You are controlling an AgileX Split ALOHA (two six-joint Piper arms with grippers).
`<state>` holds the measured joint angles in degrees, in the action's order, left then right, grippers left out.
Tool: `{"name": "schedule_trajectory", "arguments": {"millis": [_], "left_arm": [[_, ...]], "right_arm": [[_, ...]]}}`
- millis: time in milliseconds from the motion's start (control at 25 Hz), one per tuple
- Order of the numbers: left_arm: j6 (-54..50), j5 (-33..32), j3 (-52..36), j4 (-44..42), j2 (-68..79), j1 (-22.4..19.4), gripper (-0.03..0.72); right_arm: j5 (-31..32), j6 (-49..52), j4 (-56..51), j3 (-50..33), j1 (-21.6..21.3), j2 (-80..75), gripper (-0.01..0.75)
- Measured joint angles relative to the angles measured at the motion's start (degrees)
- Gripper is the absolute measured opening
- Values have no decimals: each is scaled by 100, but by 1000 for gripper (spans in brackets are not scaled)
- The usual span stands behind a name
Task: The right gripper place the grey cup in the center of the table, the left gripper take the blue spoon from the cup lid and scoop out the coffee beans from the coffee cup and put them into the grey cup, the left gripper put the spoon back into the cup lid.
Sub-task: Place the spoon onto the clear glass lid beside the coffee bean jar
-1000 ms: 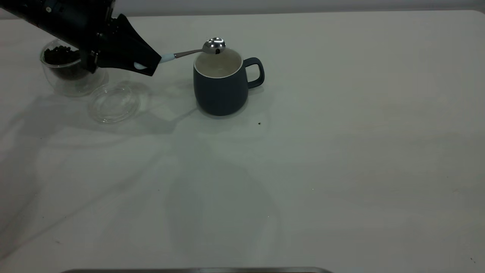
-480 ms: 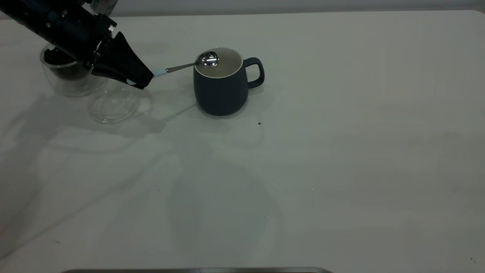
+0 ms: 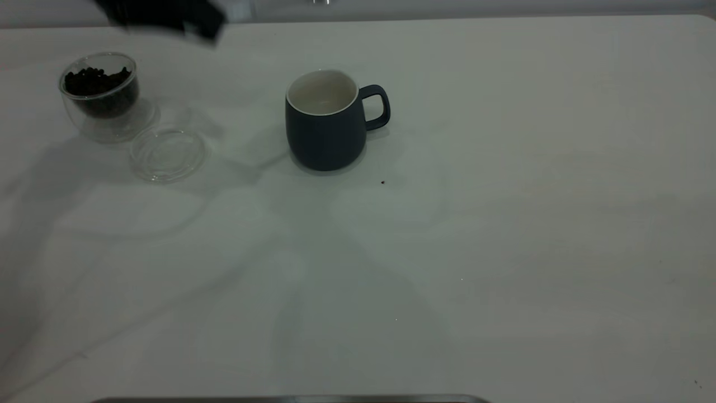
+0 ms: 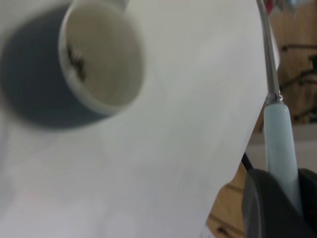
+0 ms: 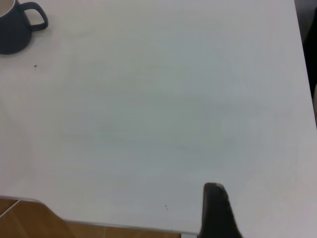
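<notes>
The grey cup (image 3: 323,126) stands mid-table with its handle to the right; in the left wrist view the grey cup (image 4: 29,84) holds a few coffee beans (image 4: 77,60). High at the far left edge, my left gripper (image 3: 168,17) is blurred. In its own view the left gripper (image 4: 283,201) is shut on the blue spoon (image 4: 279,141) by its pale handle; the spoon's bowl is out of frame. The coffee cup (image 3: 100,98) with coffee beans (image 3: 96,80) sits at the far left, the bare cup lid (image 3: 168,154) beside it. My right gripper (image 5: 216,210) hangs by the table's edge.
The white table (image 3: 503,224) stretches wide to the right of and in front of the grey cup. A single dark speck (image 3: 382,182) lies just in front of the mug. A dark rim (image 3: 291,399) shows at the bottom of the exterior view.
My left gripper has risen from the grey cup's rim up and back to the top edge of the exterior view, taking the spoon with it. The cups and the lid have not moved.
</notes>
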<state>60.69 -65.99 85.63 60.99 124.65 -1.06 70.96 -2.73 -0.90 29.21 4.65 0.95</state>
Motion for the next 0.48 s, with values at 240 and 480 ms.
{"name": "schedule_trajectory", "arguments": {"millis": [240,480], "left_arm": [[-754,-80,0,-167,-1749,-438,132],[-1730,-80,-160,-1301,-3055,-903,132]], "right_arm": [[0,0,0,0,0,0,453],[0,0,0,0,0,0,453]]}}
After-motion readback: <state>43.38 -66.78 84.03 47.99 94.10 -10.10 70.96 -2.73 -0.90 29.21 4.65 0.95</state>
